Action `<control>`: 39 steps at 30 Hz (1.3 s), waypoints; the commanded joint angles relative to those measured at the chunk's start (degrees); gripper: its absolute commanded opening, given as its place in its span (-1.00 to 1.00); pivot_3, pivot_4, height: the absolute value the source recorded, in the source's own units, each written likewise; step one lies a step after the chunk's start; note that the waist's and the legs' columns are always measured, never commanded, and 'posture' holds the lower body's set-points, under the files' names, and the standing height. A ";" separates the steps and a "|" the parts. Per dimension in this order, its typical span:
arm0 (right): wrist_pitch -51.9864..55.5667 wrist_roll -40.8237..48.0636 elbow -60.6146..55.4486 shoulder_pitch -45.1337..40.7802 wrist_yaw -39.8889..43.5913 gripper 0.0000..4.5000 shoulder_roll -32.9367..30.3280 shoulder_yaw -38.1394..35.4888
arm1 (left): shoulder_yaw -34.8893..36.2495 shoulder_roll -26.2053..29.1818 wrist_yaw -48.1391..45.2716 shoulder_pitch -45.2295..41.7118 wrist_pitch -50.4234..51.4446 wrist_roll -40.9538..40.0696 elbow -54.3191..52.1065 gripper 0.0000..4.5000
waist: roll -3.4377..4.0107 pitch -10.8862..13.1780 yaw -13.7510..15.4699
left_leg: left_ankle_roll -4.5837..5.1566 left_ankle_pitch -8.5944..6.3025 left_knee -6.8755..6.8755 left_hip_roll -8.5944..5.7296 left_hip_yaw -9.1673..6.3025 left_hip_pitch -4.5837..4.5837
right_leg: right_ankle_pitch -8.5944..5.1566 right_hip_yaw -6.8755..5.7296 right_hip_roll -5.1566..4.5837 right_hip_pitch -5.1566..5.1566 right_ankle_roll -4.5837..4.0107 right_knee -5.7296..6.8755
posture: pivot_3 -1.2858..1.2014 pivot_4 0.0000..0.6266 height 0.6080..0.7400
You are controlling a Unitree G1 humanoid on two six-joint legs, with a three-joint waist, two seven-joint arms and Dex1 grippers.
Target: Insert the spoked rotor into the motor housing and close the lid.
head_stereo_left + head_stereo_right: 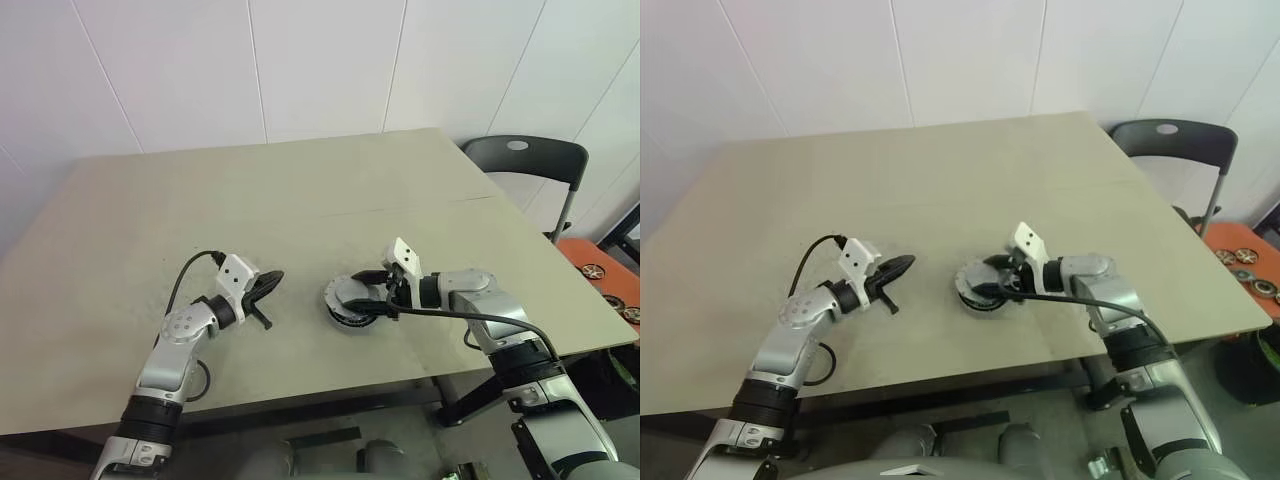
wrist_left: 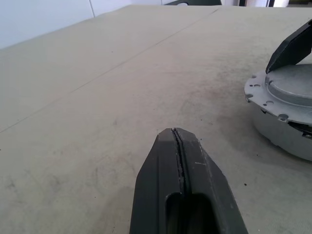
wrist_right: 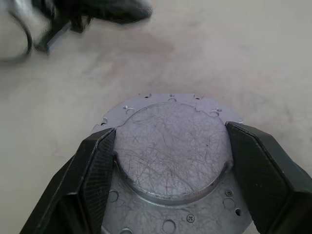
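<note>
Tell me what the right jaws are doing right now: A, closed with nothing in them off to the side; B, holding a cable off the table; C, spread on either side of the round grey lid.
C: the right gripper has one black finger on each side of the lid's raised grey centre.
</note>
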 commanded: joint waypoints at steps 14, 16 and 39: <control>-6.94 -1.11 -0.77 -0.34 8.87 0.43 -6.82 0.39 | -1.42 -0.91 0.19 -0.64 -0.85 1.01 -0.75 -1.00 | 0.00 0.00 1.38 | 0.00 0.00 0.02 -0.02 0.01 0.00 | 0.00 -0.03 -0.03 -0.05 0.00 -0.04 | 0.03 -1.00 1.00; -8.14 -1.91 -0.16 -0.40 9.62 0.43 -7.45 0.89 | -1.44 -0.93 0.15 -0.71 -0.81 1.04 -0.78 -1.00 | 0.00 0.00 1.40 | 0.00 0.00 0.02 -0.02 0.01 0.00 | 0.00 -0.03 -0.03 -0.04 0.00 -0.05 | 0.03 -1.00 1.00; -15.30 -9.60 7.00 0.23 10.18 0.43 -7.71 4.35 | -1.68 -1.29 0.23 -1.07 -0.81 1.34 -0.78 -1.00 | -0.01 -0.01 1.41 | 0.00 0.00 0.06 -0.02 0.00 0.15 | 0.00 -0.04 -0.03 0.26 -0.01 -0.05 | 0.03 -1.00 1.00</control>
